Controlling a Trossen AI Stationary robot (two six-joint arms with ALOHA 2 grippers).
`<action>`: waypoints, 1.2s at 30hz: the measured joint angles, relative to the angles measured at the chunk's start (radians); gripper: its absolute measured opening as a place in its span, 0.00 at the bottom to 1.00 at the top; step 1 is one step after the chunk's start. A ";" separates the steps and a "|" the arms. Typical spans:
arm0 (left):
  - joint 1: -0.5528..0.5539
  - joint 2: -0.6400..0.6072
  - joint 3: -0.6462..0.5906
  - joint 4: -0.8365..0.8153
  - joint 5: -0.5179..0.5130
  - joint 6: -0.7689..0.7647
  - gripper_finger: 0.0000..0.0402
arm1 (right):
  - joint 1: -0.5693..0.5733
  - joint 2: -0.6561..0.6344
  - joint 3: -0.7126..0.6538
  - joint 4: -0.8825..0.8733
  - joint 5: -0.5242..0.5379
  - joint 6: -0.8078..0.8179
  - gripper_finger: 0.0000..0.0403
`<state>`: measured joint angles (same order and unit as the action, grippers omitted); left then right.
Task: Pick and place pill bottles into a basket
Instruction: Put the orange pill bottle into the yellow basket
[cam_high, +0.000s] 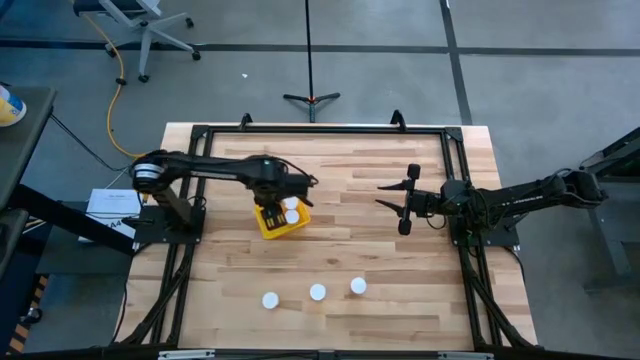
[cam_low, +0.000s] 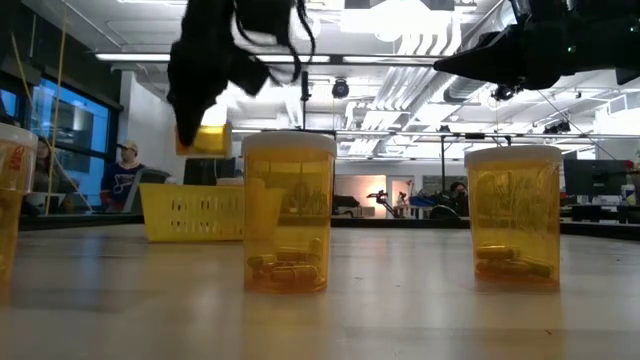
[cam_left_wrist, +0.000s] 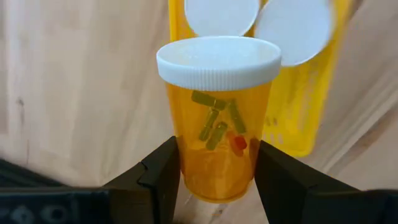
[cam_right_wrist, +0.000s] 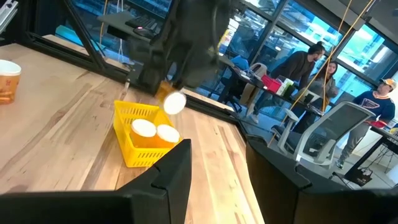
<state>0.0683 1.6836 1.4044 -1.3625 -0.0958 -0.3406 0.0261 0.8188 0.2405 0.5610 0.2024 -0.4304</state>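
Bottle (cam_left_wrist: 216, 121) in left gripper (cam_left_wrist: 216, 171) above basket (cam_high: 272, 227)

A wooden table (cam_high: 330, 240) with a black frame (cam_high: 325, 128) stands on a grey floor (cam_high: 520, 90), with a tripod stand (cam_high: 311, 98), an office chair (cam_high: 150, 25) and a yellow cable (cam_high: 117, 70) beyond it.

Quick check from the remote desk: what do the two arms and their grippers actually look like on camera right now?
Both arms are dark, slim and jointed, mounted at opposite table sides. The left arm has a pale silver collar near its base; the right arm looks black throughout, with thin cabling along it. The left gripper and right gripper each have two broad, flat matte-black fingers. No readable markings.
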 joint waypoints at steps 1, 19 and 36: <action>-0.008 -0.027 -0.005 0.020 -0.010 -0.006 0.53 | 0.000 0.000 0.000 0.000 0.000 0.000 0.36; -0.219 -0.277 -0.266 0.579 -0.374 -0.002 0.53 | -0.013 0.000 0.000 0.109 -0.148 0.116 0.36; -0.406 -0.563 -0.775 1.149 -0.641 -0.090 0.53 | -0.068 0.038 -0.002 0.109 -0.140 0.187 0.36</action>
<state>-0.3375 1.1207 0.6296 -0.2135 -0.7366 -0.4305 -0.0414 0.8568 0.2382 0.6703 0.0625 -0.2435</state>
